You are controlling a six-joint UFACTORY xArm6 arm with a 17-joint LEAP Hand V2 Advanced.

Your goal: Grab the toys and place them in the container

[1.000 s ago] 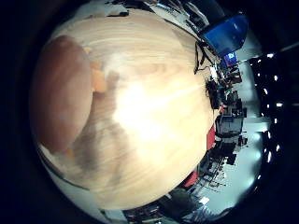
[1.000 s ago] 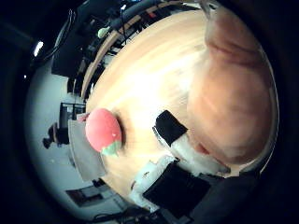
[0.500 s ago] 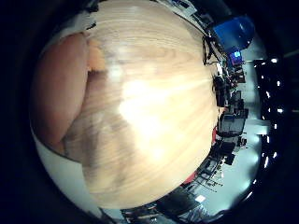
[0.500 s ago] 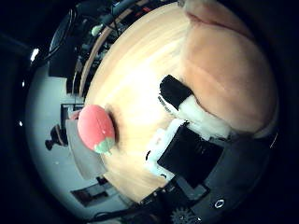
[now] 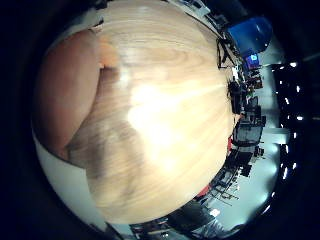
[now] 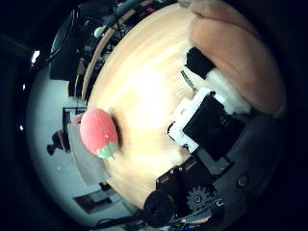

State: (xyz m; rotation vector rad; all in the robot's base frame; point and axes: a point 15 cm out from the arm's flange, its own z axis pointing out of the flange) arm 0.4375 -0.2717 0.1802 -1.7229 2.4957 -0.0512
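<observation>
The hand is holding a big, soft, orange-brown toy right against its palm, with its fingers curled onto it. The same toy fills one side of the little finger view too, so it is very close to the palm. Compared with a second ago, the little finger view is almost the same, so it looks like the hand has not yet lifted up with the toy in it. That probably means this toy is now gripped but still on the table, ready to be lifted. A second toy, a red strawberry with a green top, sits at the edge of the surface, well apart from the hand, not yet picked up. No container shows in either view, so I cannot tell where it is.
</observation>
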